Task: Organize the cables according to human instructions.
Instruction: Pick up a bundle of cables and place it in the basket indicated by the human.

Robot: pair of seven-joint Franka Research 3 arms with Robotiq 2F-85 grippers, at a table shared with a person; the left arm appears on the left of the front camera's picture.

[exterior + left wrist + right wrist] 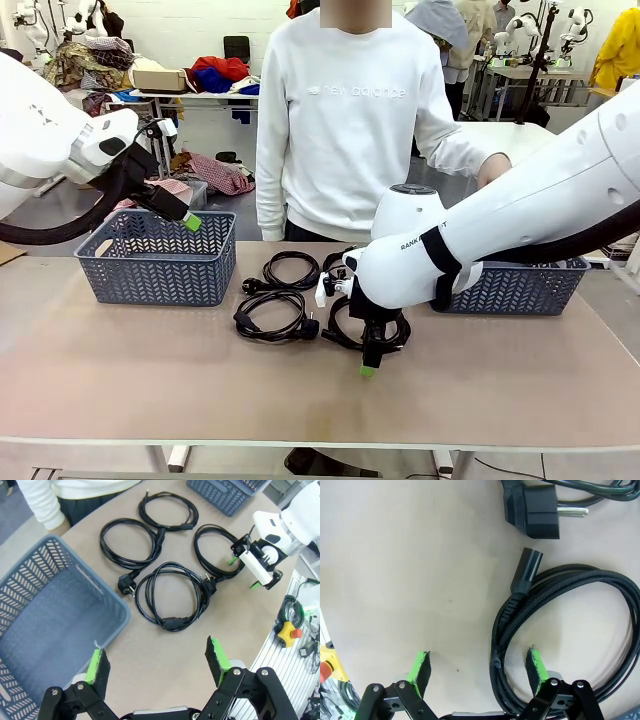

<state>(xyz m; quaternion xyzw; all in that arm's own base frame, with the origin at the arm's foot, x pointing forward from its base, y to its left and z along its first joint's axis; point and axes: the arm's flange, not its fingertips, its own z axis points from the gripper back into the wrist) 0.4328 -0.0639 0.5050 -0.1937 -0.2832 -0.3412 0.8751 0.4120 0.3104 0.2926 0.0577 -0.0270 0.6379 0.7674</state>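
Patience pays here: your right gripper [477,655] hangs low over the coil [499,630] nearest the right-hand basket [520,290], pads spread wide astride the cord bundle, one inside the loop and one outside, nothing pinched. Lower it until both pads pass the strands, then close across the whole bundle, not a single turn. Its wrist camera gives that straddle up close. The left wrist camera instead lays out all four cables [172,624] mid-table [150,380] between the baskets, and the left gripper [155,649] spread and empty beside the left basket [30,605].
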